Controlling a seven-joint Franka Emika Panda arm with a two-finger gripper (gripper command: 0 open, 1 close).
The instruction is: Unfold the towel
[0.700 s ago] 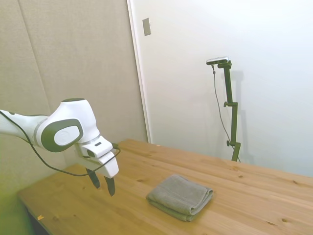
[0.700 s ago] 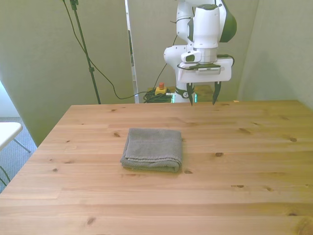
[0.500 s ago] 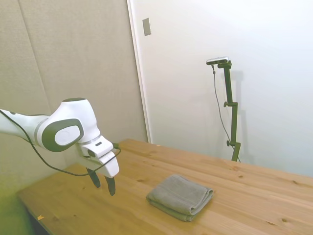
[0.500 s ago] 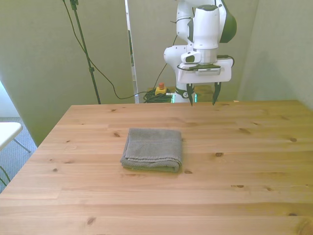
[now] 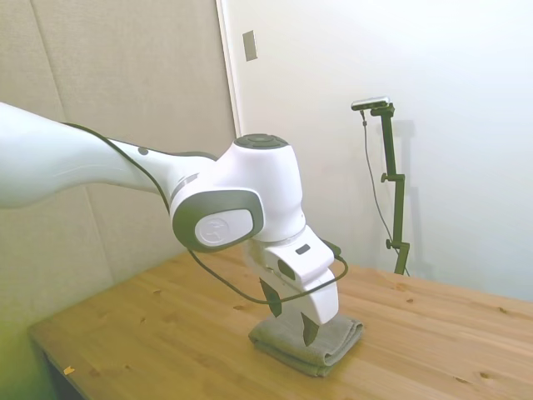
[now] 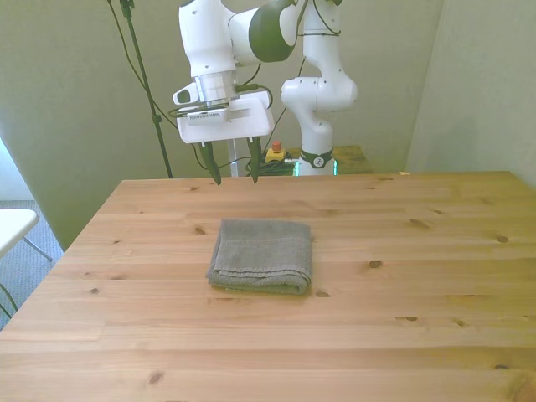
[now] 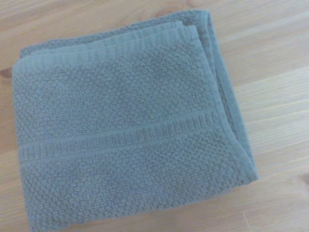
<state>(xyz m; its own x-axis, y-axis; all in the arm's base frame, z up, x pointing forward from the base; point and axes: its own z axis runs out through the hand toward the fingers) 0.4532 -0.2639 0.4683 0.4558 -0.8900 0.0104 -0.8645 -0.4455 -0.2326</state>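
Towel (image 6: 261,255) grey-olive, woven stripe band; table (image 6: 419,318) light knotty pine; arm (image 5: 100,167) white.

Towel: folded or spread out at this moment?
Folded. The towel lies as a compact stacked rectangle on the table; the wrist view shows layered hemmed edges. The open gripper is above it, not touching.

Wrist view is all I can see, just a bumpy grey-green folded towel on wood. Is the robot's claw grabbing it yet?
Observer: No. The white arm's two-finger gripper hangs in the air above the small grey-olive terry towel, not touching it.
Operator: Is the claw open?
Observer: Yes. In the front view its two dark fingers stand apart with nothing between them.
Operator: Where on the table is the towel?
Observer: Near the middle of the wooden table, well away from every edge.
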